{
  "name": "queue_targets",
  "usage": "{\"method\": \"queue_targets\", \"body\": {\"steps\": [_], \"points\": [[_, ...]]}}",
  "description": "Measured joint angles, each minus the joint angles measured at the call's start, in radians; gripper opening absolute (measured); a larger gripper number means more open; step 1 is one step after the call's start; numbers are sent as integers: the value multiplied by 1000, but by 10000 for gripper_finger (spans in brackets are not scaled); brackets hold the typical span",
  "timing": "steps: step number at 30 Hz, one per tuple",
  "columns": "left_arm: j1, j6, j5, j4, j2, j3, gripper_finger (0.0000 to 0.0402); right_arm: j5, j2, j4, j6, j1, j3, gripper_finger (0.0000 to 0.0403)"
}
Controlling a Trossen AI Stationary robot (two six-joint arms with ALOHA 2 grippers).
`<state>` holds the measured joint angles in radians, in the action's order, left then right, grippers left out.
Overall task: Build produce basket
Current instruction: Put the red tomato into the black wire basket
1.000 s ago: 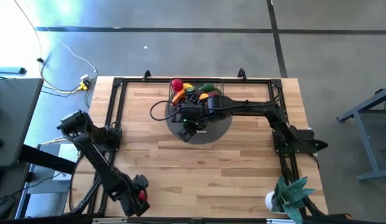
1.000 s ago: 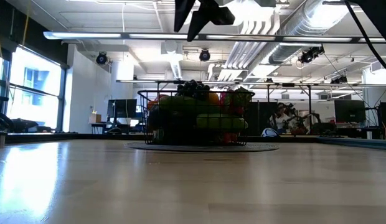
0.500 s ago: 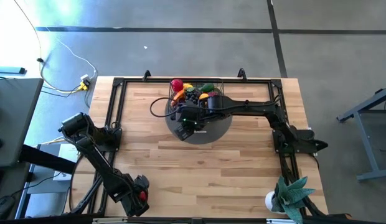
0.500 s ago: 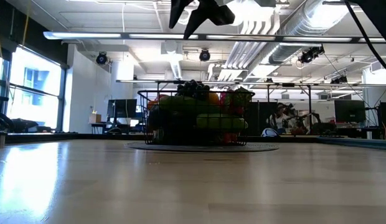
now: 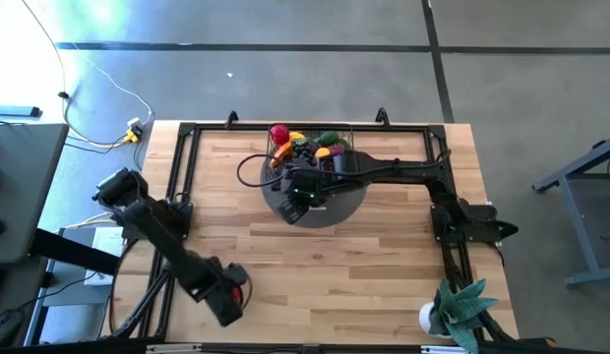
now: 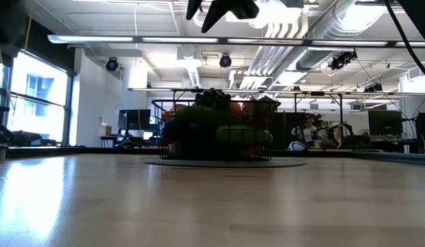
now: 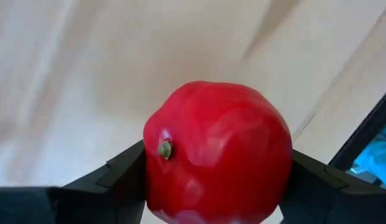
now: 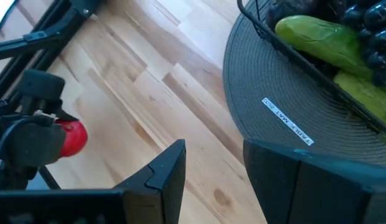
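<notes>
Gripping a red tomato [image 7: 218, 152], the left end effector [image 5: 234, 295] sits near the desk's [image 5: 335, 270] seven o'clock edge.
At twelve o'clock, the produce-filled basket [image 6: 214, 130] rests on a grey mat [image 8: 286, 99]; the right end effector [image 5: 295, 205], fingers narrowly parted and empty, hovers beside it.

The black wire-mesh basket [image 5: 310, 152] stands upright at the far middle of the counter, full of small toy produce [image 6: 216, 116]. One red toy tomato [image 7: 218, 152] sits clamped in the left pincer [image 5: 231, 295].
</notes>
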<state>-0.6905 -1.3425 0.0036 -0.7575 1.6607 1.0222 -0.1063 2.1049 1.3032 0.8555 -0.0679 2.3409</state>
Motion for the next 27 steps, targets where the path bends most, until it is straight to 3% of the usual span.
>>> {"method": "queue_targets", "body": {"steps": [7,21,27], "points": [[140,218,-66,-28,-103,1,264,-59,-19,2,15,-12,0,145],[439,641,-147,-30,-303,0,264,-283,-118,24,45,0,1,145],[587,823,-174,-4,-347,0,264,-302,-141,58,44,27,1,145]]}}
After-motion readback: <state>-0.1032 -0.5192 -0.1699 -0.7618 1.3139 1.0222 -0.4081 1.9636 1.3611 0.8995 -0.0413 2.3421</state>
